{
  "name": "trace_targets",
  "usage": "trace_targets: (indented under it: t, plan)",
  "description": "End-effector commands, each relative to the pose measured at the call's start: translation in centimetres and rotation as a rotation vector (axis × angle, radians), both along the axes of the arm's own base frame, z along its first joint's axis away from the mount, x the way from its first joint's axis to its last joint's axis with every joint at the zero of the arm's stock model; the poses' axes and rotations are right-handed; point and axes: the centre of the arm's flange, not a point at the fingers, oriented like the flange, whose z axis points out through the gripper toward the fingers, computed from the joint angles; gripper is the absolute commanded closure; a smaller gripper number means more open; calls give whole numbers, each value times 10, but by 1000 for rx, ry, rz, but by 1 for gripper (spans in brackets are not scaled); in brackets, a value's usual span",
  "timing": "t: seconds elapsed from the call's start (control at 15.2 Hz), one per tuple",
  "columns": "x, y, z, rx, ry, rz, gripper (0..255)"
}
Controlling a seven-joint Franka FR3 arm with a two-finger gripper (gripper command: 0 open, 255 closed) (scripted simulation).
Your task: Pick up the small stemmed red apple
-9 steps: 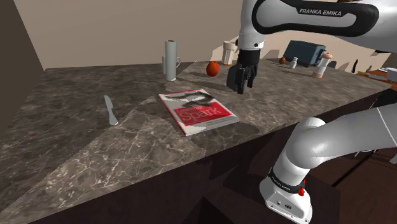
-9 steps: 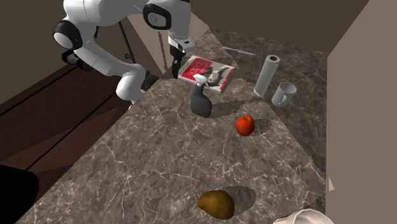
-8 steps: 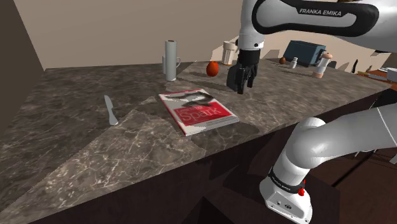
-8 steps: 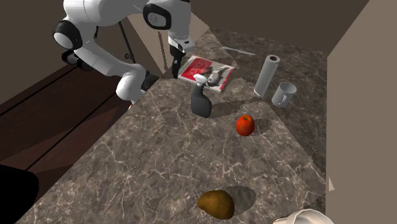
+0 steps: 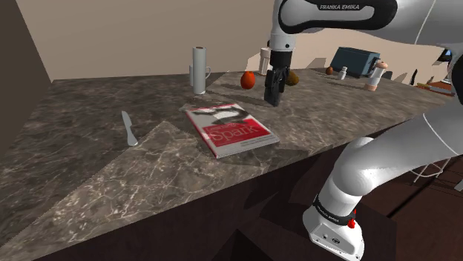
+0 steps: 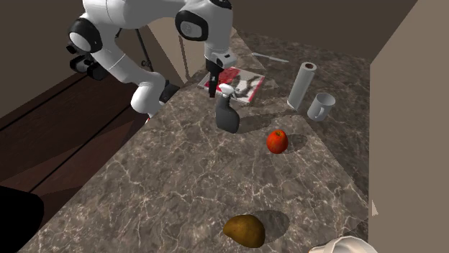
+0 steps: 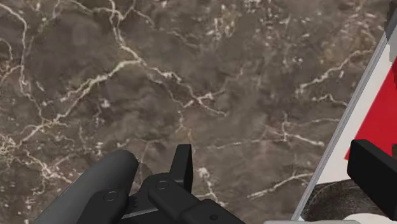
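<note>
Apple [image 5: 249, 79] sits on the marble counter [image 5: 89, 185] beyond the dark spray bottle [image 6: 228, 115], well apart from my gripper [image 5: 272, 100], jaws spread wide near the book [image 5: 230, 127]. I'd skirt the bottle, then descend centred over the stem.

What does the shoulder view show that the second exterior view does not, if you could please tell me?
The shoulder view adds a dark blue box with small bottles beside it, and the stand. The second exterior view adds the dark spray bottle in full and a white rounded object at its lower edge. Shared: the marble counter, red apple, red book, paper roll and the gripper.
</note>
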Motion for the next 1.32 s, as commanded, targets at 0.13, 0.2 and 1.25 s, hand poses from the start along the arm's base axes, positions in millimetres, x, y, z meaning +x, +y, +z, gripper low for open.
trace_targets:
  t: [0.13, 0.2, 1.25]
  plan:
    - [41, -38, 0, 11, -18, 0, 0]
    - [50, -47, 1, 14, -22, 0, 0]
    - [205, -185, 11, 63, -91, -2, 0]
